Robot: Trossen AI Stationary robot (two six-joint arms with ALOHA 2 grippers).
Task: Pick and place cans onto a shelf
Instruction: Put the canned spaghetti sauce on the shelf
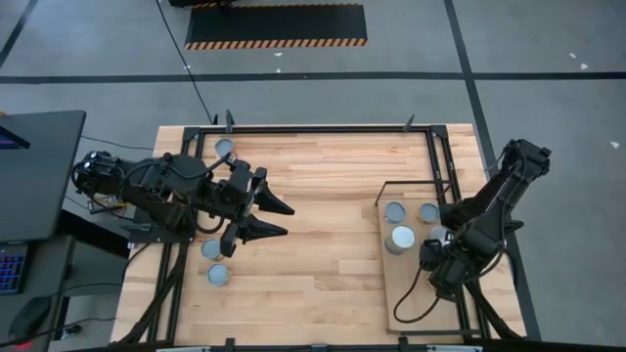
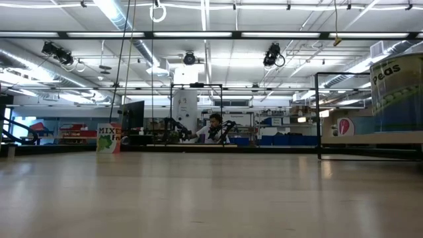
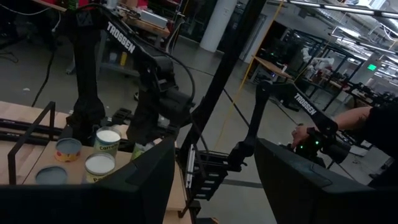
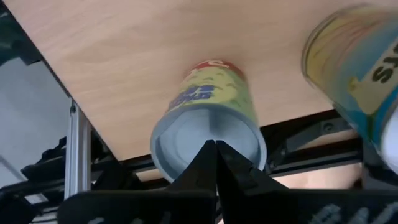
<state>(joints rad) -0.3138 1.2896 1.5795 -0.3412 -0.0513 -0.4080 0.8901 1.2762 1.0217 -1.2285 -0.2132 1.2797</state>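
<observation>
Shiny round-topped cans (image 1: 402, 238) are being kept on the pale plywood shelf (image 1: 416, 293); right pincer (image 1: 437, 233) clenched empty beside them, left pincer (image 1: 277, 217) released over the plank tabletop (image 1: 323, 264).

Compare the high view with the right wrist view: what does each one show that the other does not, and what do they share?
Only the high view shows the left gripper with its fingers apart and nothing between them, over the bare table, and three cans near the table's left edge: one at the far corner and two close together.

Only the right wrist view shows the right gripper's fingers shut together, tips in front of a can's silver top, and that can's yellow-green label.

Both show cans standing on the pale shelf with its black frame.
</observation>
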